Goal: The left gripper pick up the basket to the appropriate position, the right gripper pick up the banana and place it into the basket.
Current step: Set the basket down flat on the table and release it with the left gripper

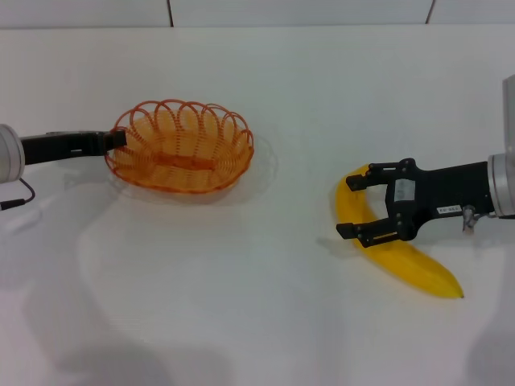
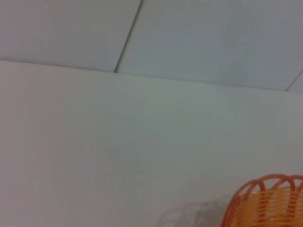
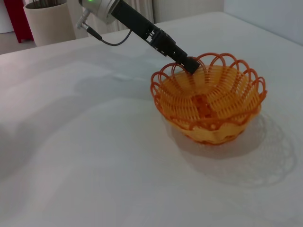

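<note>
Meanwhile, left gripper pinching the basket rim, right gripper spread astride the banana, open table between.

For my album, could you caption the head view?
Left hand grips the basket rim; right hand straddles the banana.

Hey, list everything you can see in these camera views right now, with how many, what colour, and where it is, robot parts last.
Shallow oval wire basket: one, orange, on the table's left half, empty, its left rim at the left gripper.
Smooth curved plastic-looking banana: one, bright yellow, lying on the table's right half, apart from the basket.
Table: one, white, under everything.
Cylindrical bin: one, beige, on the floor beyond the table, seen in the right wrist view.
Left gripper: one, black, shut on the basket's left rim.
Right gripper: one, black, open, its fingers straddling the banana's upper part.
</note>
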